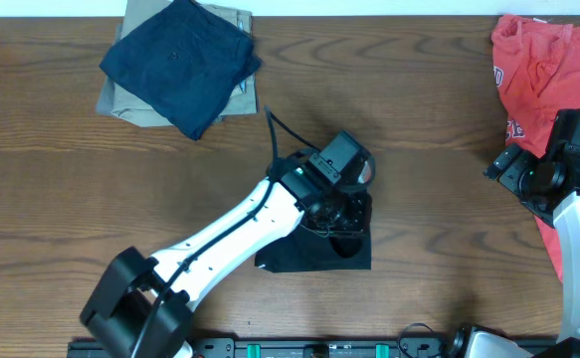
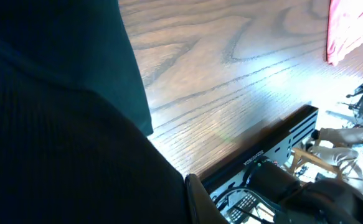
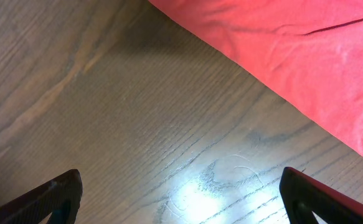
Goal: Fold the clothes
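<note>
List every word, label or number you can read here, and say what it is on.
Nothing here reads clearly.
On the red shirt: white print near its left edge, too small to read.
On the black rail at the table's edge: small white lettering, too blurred to read.
On the black T-shirt: no lettering shows.

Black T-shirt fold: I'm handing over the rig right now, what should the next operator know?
Left gripper: shut, apparently pinching the black T-shirt.
Right gripper: open, empty, over bare table beside the red garment.
Shirt: a compact bundle at front centre, under the left arm.
Done: looks mostly folded.
Left: probably finish the fold, release, neaten.
</note>
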